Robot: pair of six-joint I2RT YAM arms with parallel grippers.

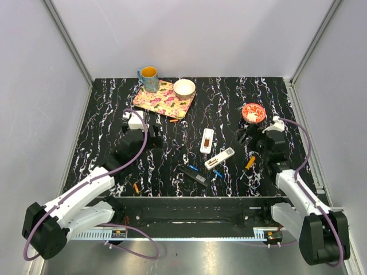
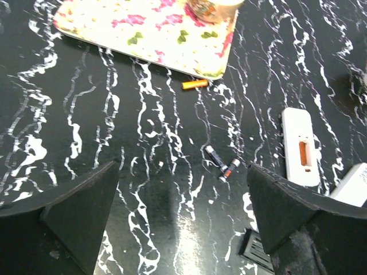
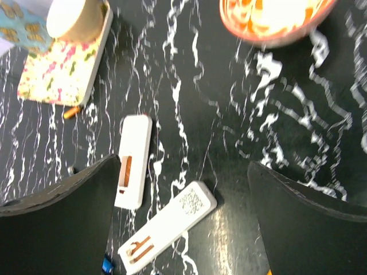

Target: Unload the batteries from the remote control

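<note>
top view of a black marbled table (image 1: pixel 103 114) with an arm at each near corner. two white remotes lie back-up near the middle. the straight remote (image 1: pixel 206 140) runs roughly 12 to 6. the slanted remote (image 1: pixel 219 158), just at its 5, runs 2 to 8. each open bay shows orange cells (image 3: pixel 125 167) lying along the remote's long axis, so both remotes look loaded. loose cells (image 2: pixel 230 169), orange and blue, lie scattered on the table apart from the remotes. a black bar (image 1: pixel 193 175) lies at 8 of the slanted remote.

the right gripper (image 3: pixel 183 162) has its fingers spread wide with nothing between them. the left gripper (image 2: pixel 182 166) is likewise spread and empty, above two loose cells.

in the top view the remotes lie at 9 and 8 of the right gripper, and at 3 and 4 of the left gripper. the right looks somewhat nearer to both. in the right wrist view the straight remote sits just beside the left finger and the slanted remote lies in the gap between the fingers. the right arm seems better placed to reach a bay.
</note>
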